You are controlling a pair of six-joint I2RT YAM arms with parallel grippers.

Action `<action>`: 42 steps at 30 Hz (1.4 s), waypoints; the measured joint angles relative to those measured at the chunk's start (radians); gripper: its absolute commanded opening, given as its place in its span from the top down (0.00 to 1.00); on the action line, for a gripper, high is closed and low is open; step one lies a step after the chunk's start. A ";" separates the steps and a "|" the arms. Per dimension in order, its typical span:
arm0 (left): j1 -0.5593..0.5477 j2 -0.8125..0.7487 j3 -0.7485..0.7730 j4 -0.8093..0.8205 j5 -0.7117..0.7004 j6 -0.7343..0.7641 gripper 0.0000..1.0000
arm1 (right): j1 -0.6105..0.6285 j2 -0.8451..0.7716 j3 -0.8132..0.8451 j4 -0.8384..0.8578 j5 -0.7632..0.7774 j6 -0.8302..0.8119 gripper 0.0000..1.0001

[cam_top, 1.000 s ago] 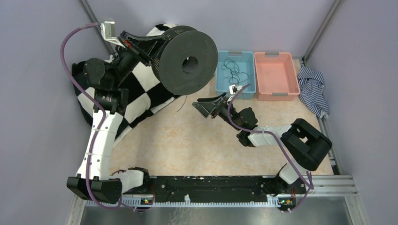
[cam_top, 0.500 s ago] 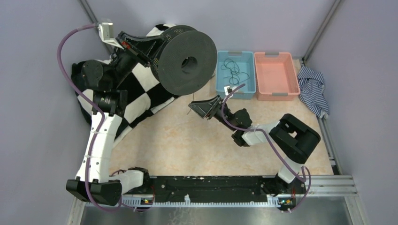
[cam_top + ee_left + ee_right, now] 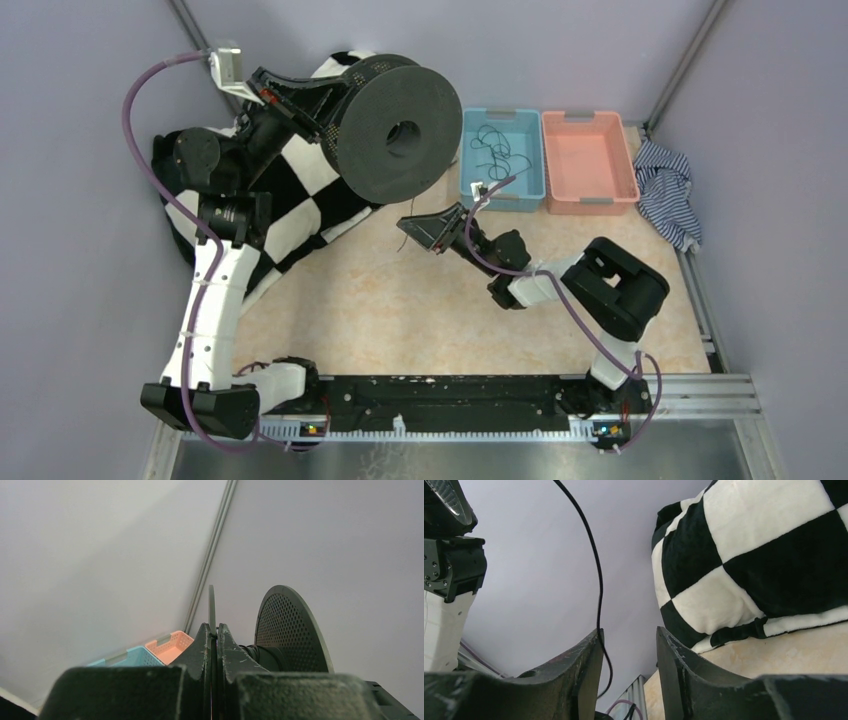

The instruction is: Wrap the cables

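Observation:
A dark round perforated spool (image 3: 395, 125) is held up at the back left by my left gripper (image 3: 330, 112), which is shut on the edge of one flange; in the left wrist view the fingers (image 3: 214, 632) pinch the thin flange, with the other flange (image 3: 290, 630) to the right. My right gripper (image 3: 408, 228) is open below the spool. In the right wrist view a thin black cable (image 3: 593, 550) hangs down from above and passes between the open fingers (image 3: 629, 637), close to the left one. More thin black cables (image 3: 495, 150) lie in the blue bin (image 3: 505, 196).
A pink bin (image 3: 590, 160) stands right of the blue one. A striped cloth (image 3: 665, 190) lies at the far right. A black-and-white checkered blanket (image 3: 290, 200) covers the back left under the left arm, also showing in the right wrist view (image 3: 764, 555).
My right arm has moved left and its gripper now sits under the spool. The left arm with the spool shifted slightly a second ago and has held still since.

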 measured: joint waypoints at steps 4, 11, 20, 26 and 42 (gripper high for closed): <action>0.000 0.000 0.000 -0.001 -0.003 0.000 1.00 | 0.000 0.000 0.000 0.004 -0.007 0.003 0.77; 0.000 0.000 0.000 -0.002 -0.009 0.000 1.00 | 0.000 0.019 0.013 0.014 -0.030 0.017 1.00; 0.000 -0.002 -0.002 -0.013 -0.027 0.015 1.00 | 0.000 0.017 0.013 -0.010 -0.078 0.018 1.00; 0.000 -0.033 -0.069 -0.043 -0.123 0.028 1.00 | 0.010 -0.142 0.012 -0.312 -0.108 -0.033 1.00; -0.075 -0.032 -0.305 -0.218 -0.421 0.185 1.00 | 0.171 -0.380 0.409 -1.285 -0.125 -0.415 1.00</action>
